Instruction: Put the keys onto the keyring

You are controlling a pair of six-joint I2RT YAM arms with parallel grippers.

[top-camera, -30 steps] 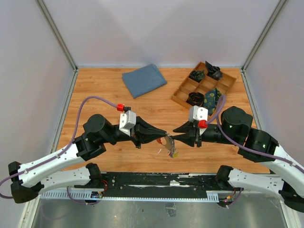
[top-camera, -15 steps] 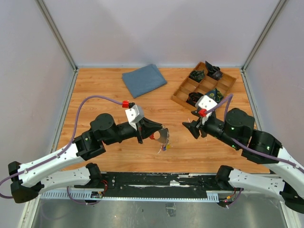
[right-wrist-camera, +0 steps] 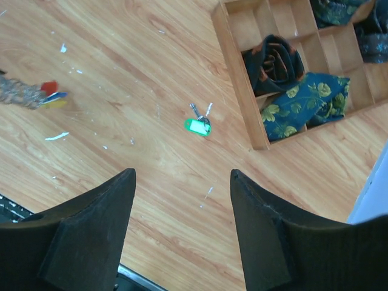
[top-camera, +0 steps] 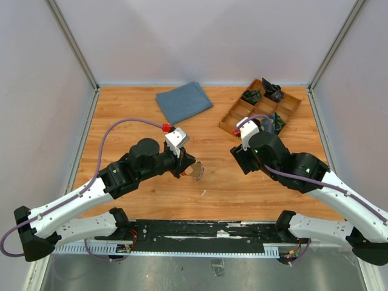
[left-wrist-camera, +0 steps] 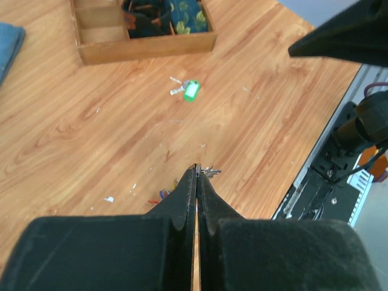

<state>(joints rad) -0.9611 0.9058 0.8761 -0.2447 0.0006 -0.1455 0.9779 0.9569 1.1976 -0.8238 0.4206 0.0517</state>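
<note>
left gripper (left-wrist-camera: 196, 173) pinched shut; right gripper (right-wrist-camera: 182, 176) jaws spread wide

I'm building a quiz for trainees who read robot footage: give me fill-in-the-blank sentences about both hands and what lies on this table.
1. The left hand is ___ on the keys.
2. The right hand has its fingers ___, holding nothing.
3. The tag lying near the wooden tray is ___.
4. The folded cloth at the far side of the table is ___.
Missing words: shut; open; green; blue.
</note>
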